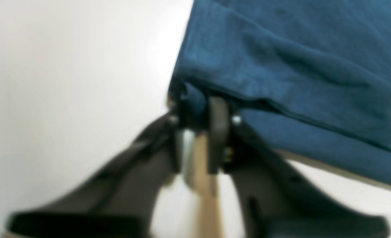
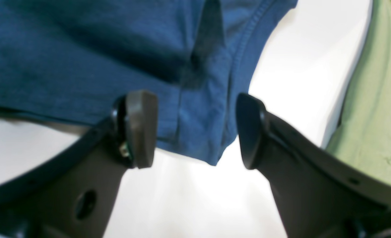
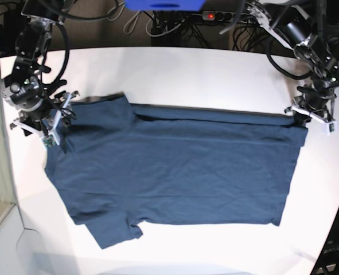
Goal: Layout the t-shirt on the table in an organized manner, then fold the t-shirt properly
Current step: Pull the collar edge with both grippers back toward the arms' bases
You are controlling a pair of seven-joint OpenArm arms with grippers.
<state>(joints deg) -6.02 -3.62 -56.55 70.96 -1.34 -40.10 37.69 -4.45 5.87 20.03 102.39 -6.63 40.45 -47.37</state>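
T-shirt (image 3: 175,166) lies spread mid-table (image 3: 175,69); left gripper (image 1: 198,112) pinches its hem corner near the table's edge, right gripper (image 2: 195,129) gapes empty astride the sleeve; it should clamp before both lift together.

dark navy tee (image 3: 175,166) is spread sideways on the white surface (image 3: 186,69), mostly flat, far long edge folded over

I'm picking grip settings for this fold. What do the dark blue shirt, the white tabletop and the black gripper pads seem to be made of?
Dark navy-blue t-shirt: soft matte knit, likely cotton; it wrinkles and has a stitched hem. White table: smooth, matte, hard; laminate or painted, unclear. Right gripper pads: matte black, rubber or plastic by look.
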